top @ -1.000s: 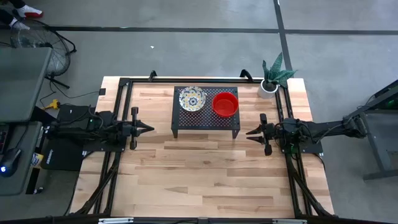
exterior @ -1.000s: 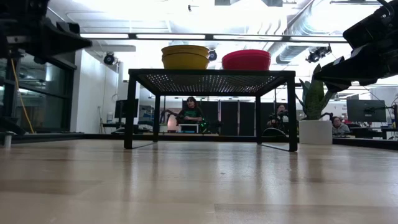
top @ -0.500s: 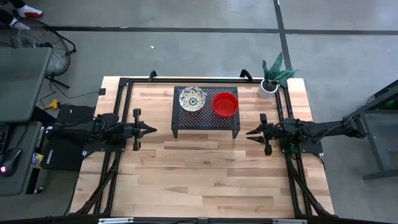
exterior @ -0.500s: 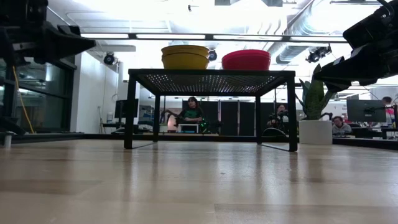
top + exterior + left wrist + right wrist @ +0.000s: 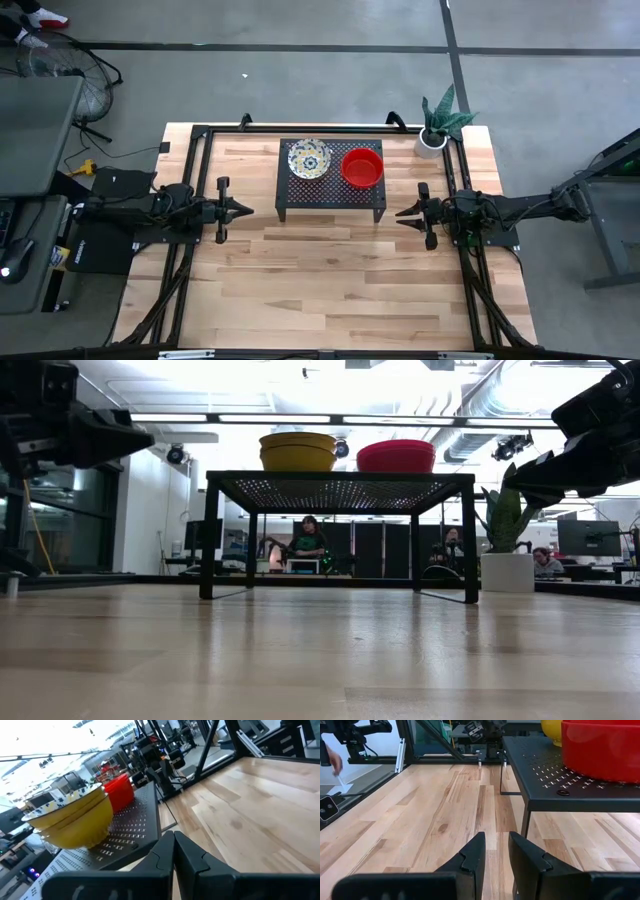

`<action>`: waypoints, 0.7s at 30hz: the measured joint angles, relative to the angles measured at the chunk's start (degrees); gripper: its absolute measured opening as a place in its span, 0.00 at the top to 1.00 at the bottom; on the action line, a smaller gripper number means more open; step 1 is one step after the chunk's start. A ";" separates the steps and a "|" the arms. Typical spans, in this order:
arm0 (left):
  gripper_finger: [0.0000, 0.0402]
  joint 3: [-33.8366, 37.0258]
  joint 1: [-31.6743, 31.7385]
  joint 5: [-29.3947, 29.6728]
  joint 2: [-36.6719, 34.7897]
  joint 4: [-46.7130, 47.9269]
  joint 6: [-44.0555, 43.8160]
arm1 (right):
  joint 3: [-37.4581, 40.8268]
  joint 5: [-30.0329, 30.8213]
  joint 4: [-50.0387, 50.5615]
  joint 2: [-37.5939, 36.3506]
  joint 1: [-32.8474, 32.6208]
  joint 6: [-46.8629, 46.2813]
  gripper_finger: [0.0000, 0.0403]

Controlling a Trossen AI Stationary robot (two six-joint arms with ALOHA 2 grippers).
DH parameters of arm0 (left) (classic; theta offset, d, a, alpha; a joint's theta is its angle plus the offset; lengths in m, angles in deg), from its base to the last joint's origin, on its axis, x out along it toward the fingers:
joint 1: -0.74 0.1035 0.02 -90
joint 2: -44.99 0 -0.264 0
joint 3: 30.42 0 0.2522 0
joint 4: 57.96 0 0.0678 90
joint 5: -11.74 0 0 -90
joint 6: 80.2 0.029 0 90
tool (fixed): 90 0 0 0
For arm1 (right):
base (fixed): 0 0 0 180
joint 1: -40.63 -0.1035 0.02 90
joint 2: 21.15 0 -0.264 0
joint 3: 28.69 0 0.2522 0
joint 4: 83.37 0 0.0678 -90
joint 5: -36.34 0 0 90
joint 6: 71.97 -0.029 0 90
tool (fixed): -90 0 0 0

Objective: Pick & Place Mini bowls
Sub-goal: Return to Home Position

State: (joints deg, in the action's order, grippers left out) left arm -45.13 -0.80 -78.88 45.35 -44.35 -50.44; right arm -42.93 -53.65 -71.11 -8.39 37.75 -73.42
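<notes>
The mini bowls stand in two stacks on a black perforated stand at the table's far middle. The cream floral stack, yellow outside, is on its left. The glossy red stack is on its right. My left gripper hovers shut just left of the stand's near left corner. My right gripper hovers right of the stand's near right corner, its fingers a narrow gap apart. Neither touches anything.
A white plant pot stands at the far right corner. Black frame rails run along the table's left, right and far sides. Bare wood lies between the arms and toward the near edge. People sit in the room beyond.
My left gripper has moved steadily toward the table's right, closing on the stand's near left corner, still shut. The bowls have not moved.
</notes>
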 joint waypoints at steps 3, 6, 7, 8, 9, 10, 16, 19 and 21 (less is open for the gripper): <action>1.00 0.05 0.00 0.04 0.04 0.07 0.01 | 0.01 0.00 0.00 -0.02 0.00 0.01 0.82; 1.00 0.07 0.00 0.09 0.24 0.09 0.02 | 0.01 0.00 0.00 -0.01 -0.02 0.01 0.82; 1.00 0.09 0.00 0.09 0.24 0.09 0.00 | 0.01 0.00 0.00 0.00 0.00 -0.01 0.82; 1.00 0.09 0.00 0.09 0.24 0.07 0.00 | -0.01 0.00 0.00 -0.02 -0.02 -0.01 0.82; 1.00 0.11 0.00 0.09 0.24 0.05 0.00 | 0.01 0.00 0.00 -0.02 0.00 -0.01 0.82; 1.00 0.11 0.00 0.09 0.24 0.05 0.00 | 0.01 0.00 0.00 -0.02 0.00 -0.01 0.82; 1.00 0.15 0.00 0.09 0.24 0.05 0.00 | 0.01 0.00 0.00 -0.01 0.00 -0.01 0.82; 1.00 0.17 0.00 0.11 0.24 0.05 0.00 | 0.02 0.00 0.00 -0.02 0.00 0.00 0.82; 1.00 0.17 0.00 0.11 0.24 0.05 0.00 | 0.01 0.00 0.00 -0.02 -0.01 0.00 0.82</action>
State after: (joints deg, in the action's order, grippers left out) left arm -44.96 -0.80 -78.77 45.59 -44.30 -50.44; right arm -42.93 -53.65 -71.11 -8.41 37.75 -73.42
